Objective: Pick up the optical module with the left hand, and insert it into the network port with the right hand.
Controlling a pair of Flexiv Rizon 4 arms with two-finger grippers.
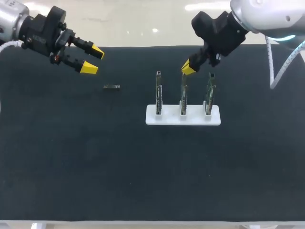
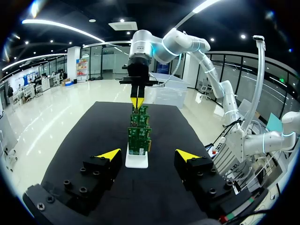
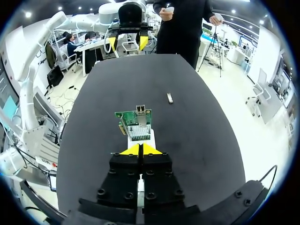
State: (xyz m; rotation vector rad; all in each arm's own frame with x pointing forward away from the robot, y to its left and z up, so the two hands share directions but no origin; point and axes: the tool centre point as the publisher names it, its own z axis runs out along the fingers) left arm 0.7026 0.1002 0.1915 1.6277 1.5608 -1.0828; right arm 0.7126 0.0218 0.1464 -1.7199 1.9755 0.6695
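The optical module (image 1: 111, 87), a small dark metal bar, lies flat on the black mat left of the white stand (image 1: 183, 116); it also shows as a small bar (image 3: 169, 98) well ahead of my right gripper. Three green network cards (image 1: 158, 93) stand upright in the stand. My left gripper (image 1: 93, 59) hangs open above the mat's back left, up and left of the module, nothing between its fingers; its own view (image 2: 147, 153) faces the cards' broad green sides, one behind another. My right gripper (image 1: 188, 67) is shut and empty, just above the middle card (image 3: 136, 124).
The black mat (image 1: 86, 162) covers nearly the whole table. The white stand with its upright cards is the only obstacle, right of centre. The mat's front half and left side hold nothing else.
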